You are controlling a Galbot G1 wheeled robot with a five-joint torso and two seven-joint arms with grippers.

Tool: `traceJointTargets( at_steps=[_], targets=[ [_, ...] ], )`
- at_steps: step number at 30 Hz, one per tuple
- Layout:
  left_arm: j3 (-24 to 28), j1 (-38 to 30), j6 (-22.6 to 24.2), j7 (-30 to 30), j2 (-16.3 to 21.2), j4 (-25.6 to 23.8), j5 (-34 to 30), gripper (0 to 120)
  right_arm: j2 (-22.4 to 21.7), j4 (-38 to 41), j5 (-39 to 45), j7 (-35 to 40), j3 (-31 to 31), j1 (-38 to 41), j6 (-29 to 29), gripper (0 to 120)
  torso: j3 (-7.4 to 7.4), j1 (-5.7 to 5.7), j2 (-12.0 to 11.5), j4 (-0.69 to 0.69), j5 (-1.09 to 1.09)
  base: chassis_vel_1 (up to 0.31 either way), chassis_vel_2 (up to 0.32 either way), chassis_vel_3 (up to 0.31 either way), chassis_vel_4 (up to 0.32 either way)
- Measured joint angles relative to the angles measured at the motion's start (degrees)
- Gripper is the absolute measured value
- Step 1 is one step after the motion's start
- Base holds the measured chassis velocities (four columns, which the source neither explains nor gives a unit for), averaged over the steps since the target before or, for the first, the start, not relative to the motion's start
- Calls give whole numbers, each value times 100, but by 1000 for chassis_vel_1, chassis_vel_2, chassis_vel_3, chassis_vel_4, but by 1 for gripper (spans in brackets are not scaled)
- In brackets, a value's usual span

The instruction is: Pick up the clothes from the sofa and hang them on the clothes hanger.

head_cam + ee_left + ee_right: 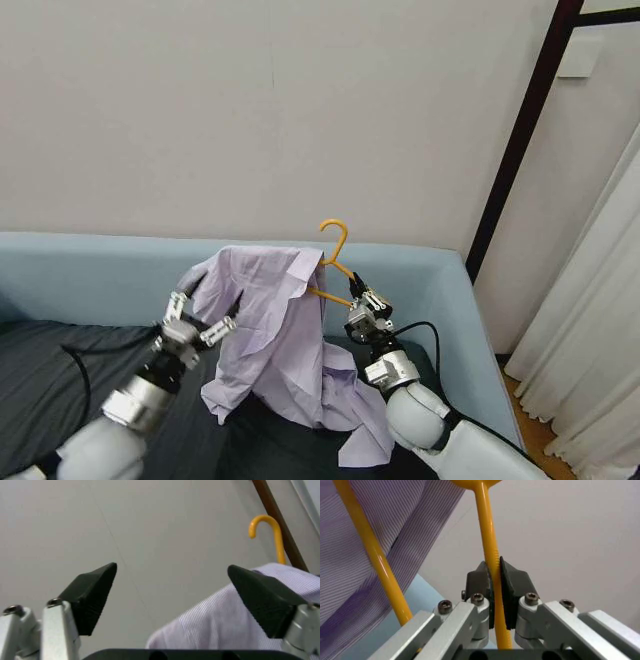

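The step in hand seems to be the dressing of the hanger, with the garment held up over the seat. The right gripper, at about five o'clock from the hook in the head view, has its two dark fingers pressed together on a rod of the thin yellow-orange plastic hanger, whose hook points up to twelve o'clock against the pale wall. The light purple striped cotton shirt is draped over this hanger, above the dark grey seat of the pale blue sofa; it sits bunched to one side, and its lower part falls toward six o'clock in front of the right arm. The left gripper is at nine o'clock of the shirt, just beside the fabric, with its black fingers wide apart and nothing between them. I judge that the shirt is on the hanger but not evenly. The next move probably calls for the left gripper to take hold of the hanger with the shirt on it, so that the right one can let go of the rod
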Motion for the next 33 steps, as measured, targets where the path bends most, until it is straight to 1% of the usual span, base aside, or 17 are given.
traceJointTargets(
  at_steps=[1, 2, 3, 4, 6, 7, 8, 9, 11, 12, 14, 17, 18, 23, 28, 30, 33],
  targets=[
    [-1, -242, -149, 596, 168, 180, -444, 95, 54, -57, -101, -26, -60, 29, 62, 4, 0, 0, 0, 1, 0, 0, 0, 0, 0],
    [-1, -242, -149, 596, 168, 180, -444, 95, 54, -57, -101, -26, -60, 29, 62, 4, 0, 0, 0, 1, 0, 0, 0, 0, 0],
    [2, -427, -265, 1089, 272, 358, -745, 98, 95, -95, -185, -44, -112, 56, 109, 4, 0, 0, 0, 3, 1, 0, 0, 0, 0],
    [14, -589, -343, 1605, 375, 543, -1045, 100, 133, -134, -262, -54, -170, 84, 145, 4, 0, 0, 0, 3, 0, 0, 0, 0, 0],
    [86, -939, -548, 3040, 545, 1099, -1753, 100, 231, -206, -422, -74, -305, 128, 211, 4, 0, 0, 0, 2, 2, 0, 0, 0, 0],
    [86, -939, -548, 3040, 545, 1099, -1753, 100, 231, -206, -422, -74, -305, 128, 211, 4, 0, 0, 0, 2, 2, 0, 0, 0, 0],
    [101, -1011, -572, 3313, 560, 1219, -1882, 100, 248, -216, -453, -79, -324, 134, 224, 4, 1, 0, 0, 2, 1, 0, 0, 0, 0],
    [189, -1303, -573, 4467, 606, 1703, -2351, 100, 300, -246, -597, -103, -394, 151, 279, 4, 0, 0, 0, 3, 0, 0, 0, 0, 0],
    [342, -1654, -274, 5407, 594, 2111, -2615, 100, 309, -225, -746, -126, -420, 119, 309, 4, 1, 0, 0, 5, -1, 0, 0, 0, 0],
    [342, -1654, -274, 5407, 594, 2111, -2615, 100, 309, -225, -746, -126, -420, 119, 309, 4, 1, 0, 0, 5, -1, 0, 0, 0, 0],
    [500, -1921, 203, 6026, 559, 2320, -2809, 100, 287, -160, -870, -148, -417, 70, 314, 4, 0, 0, 0, 3, 0, 0, 0, 0, 0],
    [888, -2400, 772, 6650, 401, 2501, -2828, 100, 247, -74, -1041, -167, -346, -30, 321, 4, 0, 0, 0, 2, 2, 0, 0, 0, 0],
    [888, -2400, 772, 6650, 401, 2501, -2828, 100, 247, -74, -1041, -167, -346, -30, 321, 4, 0, 0, 0, 2, 2, 0, 0, 0, 0],
    [1498, -3021, 1103, 6866, 19, 2678, -2480, 100, 226, -30, -1459, -225, -198, -261, 516, 4, 1, 0, 0, 0, 2, 0, 0, 0, 0],
    [1718, -3245, 1193, 6862, -133, 2772, -2339, 99, 262, -37, -1667, -254, -143, -373, 632, 4, 0, 0, 0, 1, 2, 0, 0, 0, 0],
    [1745, -3277, 1226, 6882, -151, 2786, -2321, 97, 267, -40, -1696, -256, -139, -385, 648, 4, 1, 0, 0, 1, 2, 0, 0, 0, 0],
    [1834, -3440, 1416, 7252, -231, 2892, -2223, 81, 268, -54, -1828, -267, -99, -389, 730, 4, 0, 0, 0, 2, 3, 0, 0, 0, 0]
  ],
)
